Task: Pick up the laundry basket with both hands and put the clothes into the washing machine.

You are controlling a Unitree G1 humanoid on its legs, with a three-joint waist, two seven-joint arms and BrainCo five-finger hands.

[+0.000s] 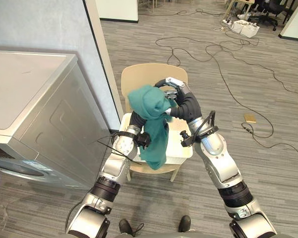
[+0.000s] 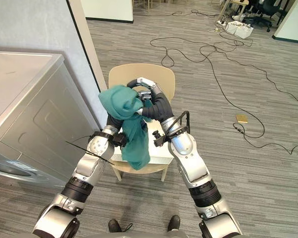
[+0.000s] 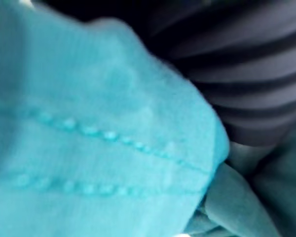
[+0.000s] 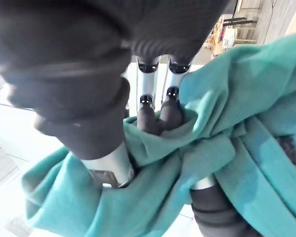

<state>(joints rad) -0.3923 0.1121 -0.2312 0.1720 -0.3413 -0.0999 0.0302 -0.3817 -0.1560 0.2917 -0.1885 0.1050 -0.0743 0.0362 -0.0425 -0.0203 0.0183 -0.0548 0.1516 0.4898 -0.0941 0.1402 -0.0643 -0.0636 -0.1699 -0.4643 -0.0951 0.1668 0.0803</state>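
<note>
- Washer [image 1: 35, 114] stands at far left.
- Left hand [image 3: 256, 84] is under the cloth [image 1: 151, 106]; cannot tell its fingers.
- Teal cloth is held up over the white basket [image 1: 181, 145], hanging down its front.
- Right hand [image 1: 173, 90] has fingers curled into the cloth top.
- Basket sits on the chair [image 1: 139, 77].

A teal cloth [image 1: 150, 105] held up over a white basket on a beige chair [image 1: 137, 75]
Beside the chair, a silver-grey washing machine [image 1: 39, 99]; under it, grey streaked floor [image 1: 280, 74] with black cables [image 1: 208, 48].
</note>
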